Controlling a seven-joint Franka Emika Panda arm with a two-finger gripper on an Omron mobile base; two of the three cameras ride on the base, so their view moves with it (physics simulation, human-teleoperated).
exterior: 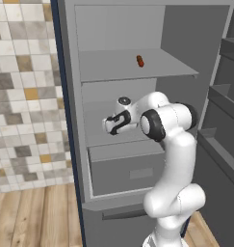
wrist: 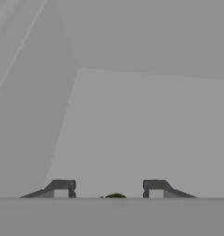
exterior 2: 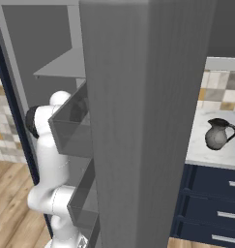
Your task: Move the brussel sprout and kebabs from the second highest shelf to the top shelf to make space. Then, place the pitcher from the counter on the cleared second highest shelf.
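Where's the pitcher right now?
The pitcher stands upright on the marbled counter at the right of the right base view, above the navy drawers and right of the open grey cabinet door.

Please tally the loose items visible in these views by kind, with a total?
Short red-orange and dark brown kebab stick on the top shelf: 1
Rounded dark-grey metallic pitcher on the marbled counter: 1
Small green sprout between the fingertips: 1
Total: 3

I get flat, even rendered light with no glare and no clear source. The cabinet [exterior: 186, 29] interior reads mid-grey, its shelf undersides slightly darker. My hand view is soft and low in contrast; the pitcher [exterior 2: 219, 134] shows a faint sheen.
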